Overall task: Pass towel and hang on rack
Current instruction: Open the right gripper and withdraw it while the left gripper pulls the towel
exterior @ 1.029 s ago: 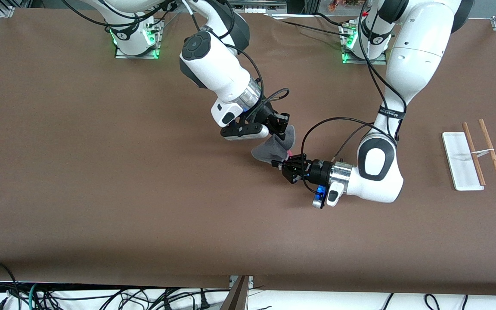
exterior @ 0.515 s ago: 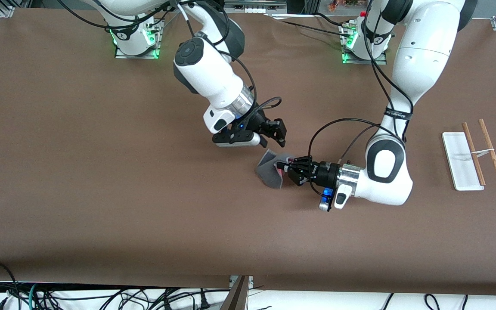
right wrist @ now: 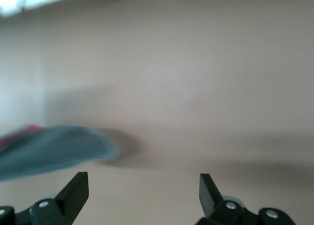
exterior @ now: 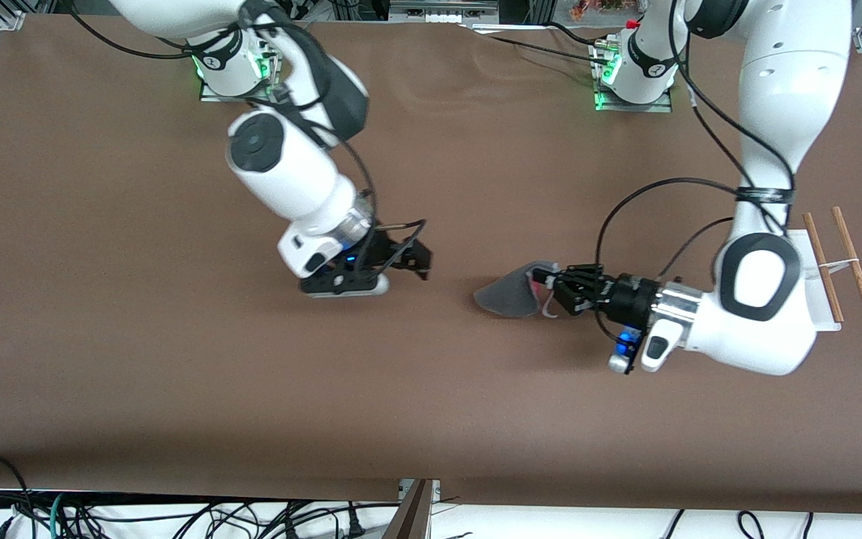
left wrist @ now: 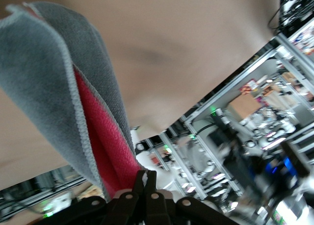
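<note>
My left gripper [exterior: 547, 288] was shut tight on one corner of the towel [exterior: 507, 294], and the cloth hung from it over the middle of the table [exterior: 139, 359], folded on itself. In my left wrist view the towel [left wrist: 64, 92] showed its grey face outside and the pink-red face inside the fold, with the light stitched edge along it, and my two fingers [left wrist: 143, 186] pressed together on its end. My right gripper [exterior: 405, 262] was over the table toward the right arm's end, well apart from the towel, with its jaws wide open and nothing between them. In my right wrist view I saw the towel [right wrist: 49, 149] only as a blurred grey shape. The rack [exterior: 839, 262] stood at the left arm's end of the table, partly hidden by my left arm.
</note>
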You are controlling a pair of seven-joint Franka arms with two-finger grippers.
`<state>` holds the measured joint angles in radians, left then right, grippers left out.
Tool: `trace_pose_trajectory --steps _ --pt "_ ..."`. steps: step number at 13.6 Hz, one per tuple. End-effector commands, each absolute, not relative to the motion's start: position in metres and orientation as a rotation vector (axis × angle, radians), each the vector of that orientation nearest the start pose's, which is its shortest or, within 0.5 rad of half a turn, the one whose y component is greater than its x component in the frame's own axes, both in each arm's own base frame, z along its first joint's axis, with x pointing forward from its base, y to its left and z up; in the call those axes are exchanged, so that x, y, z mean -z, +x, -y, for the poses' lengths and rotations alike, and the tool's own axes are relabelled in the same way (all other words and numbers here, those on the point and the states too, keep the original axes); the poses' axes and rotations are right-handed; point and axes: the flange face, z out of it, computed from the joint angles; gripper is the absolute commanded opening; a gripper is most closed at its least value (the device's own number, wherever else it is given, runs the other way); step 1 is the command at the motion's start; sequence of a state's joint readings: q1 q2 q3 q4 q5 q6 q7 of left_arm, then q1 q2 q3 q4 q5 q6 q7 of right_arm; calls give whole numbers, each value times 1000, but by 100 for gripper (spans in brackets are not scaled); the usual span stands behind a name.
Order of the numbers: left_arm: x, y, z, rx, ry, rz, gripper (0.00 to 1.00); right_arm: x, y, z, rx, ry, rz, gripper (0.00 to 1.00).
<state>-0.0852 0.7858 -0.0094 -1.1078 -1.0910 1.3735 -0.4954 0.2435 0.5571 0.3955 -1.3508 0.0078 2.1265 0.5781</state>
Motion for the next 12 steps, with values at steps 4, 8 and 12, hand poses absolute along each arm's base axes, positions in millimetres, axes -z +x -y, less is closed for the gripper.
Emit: trace_pose_trajectory --steps 4,8,12 --pt "-420 697 82 926 2153 -478 0 -503 639 -203 -73 -3017 300 100" --pt "-448 682 28 907 2298 -392 0 -537 632 -92 -170 -3082 362 100" --pt "-448 683 -23 656 2576 -63 0 -568 613 -61 -168 -3178 348 100"
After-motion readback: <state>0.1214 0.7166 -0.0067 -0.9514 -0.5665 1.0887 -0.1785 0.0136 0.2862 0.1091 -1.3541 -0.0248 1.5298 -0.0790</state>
